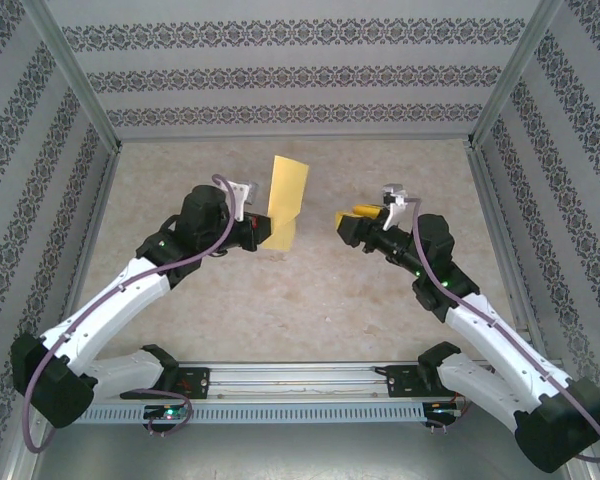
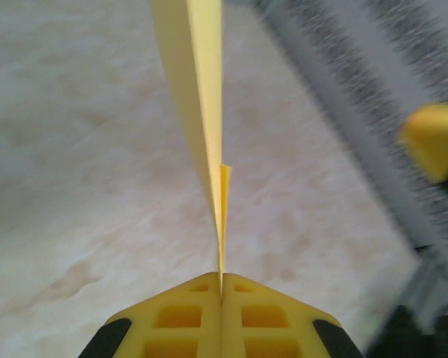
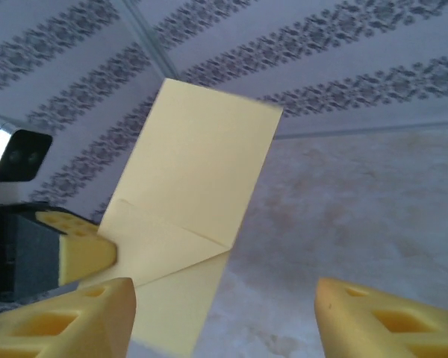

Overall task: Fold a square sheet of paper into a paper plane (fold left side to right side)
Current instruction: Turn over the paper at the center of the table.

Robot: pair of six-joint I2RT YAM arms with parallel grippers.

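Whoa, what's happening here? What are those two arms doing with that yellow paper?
Two robot arms are working on a yellow sheet of paper. The left end effector is pinched shut on the sheet, which is folded over with a crease showing, and holds it upright off the table. The right end effector is open, facing the paper from the side without touching it.

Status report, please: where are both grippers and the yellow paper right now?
Left gripper shut on the yellow paper, holding it upright in the air. Right gripper open, facing the paper, apart from it. Nothing seen between them.
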